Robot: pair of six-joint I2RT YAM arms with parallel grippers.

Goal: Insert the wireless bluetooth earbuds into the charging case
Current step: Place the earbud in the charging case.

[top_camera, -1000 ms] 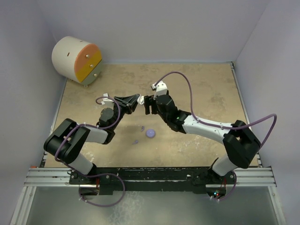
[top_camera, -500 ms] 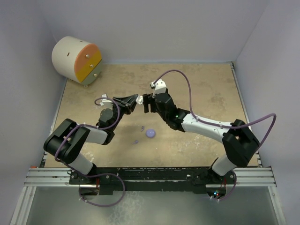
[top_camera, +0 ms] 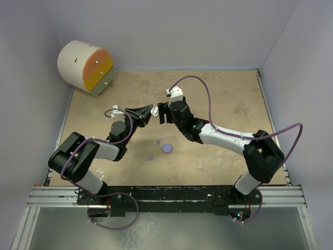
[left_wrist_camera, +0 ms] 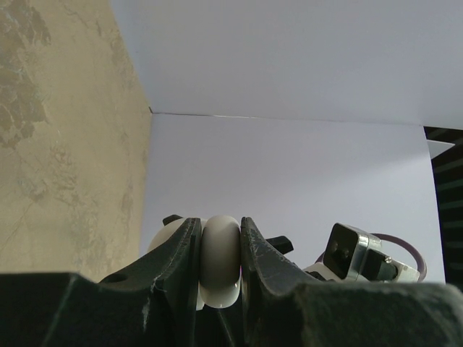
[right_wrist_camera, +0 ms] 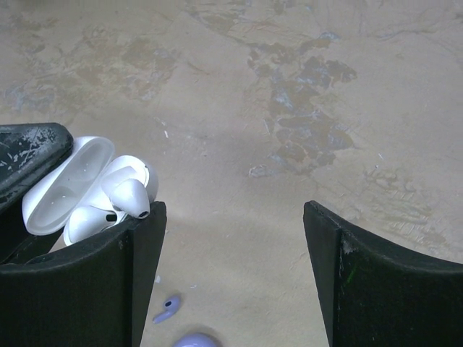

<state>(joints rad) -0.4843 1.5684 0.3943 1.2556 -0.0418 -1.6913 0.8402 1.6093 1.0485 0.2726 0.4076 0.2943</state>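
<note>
My left gripper (top_camera: 152,111) pinches the open white charging case (right_wrist_camera: 64,184) over the middle of the table (top_camera: 223,99), lid flipped back, one whitish earbud (right_wrist_camera: 129,191) poking up from its body. My right gripper (right_wrist_camera: 231,210) hangs just beside it, jaws spread wide with nothing between them. On the tabletop below I see a lilac earbud (right_wrist_camera: 167,309) and, near it, the round lilac case (top_camera: 166,148), both lying loose
</note>
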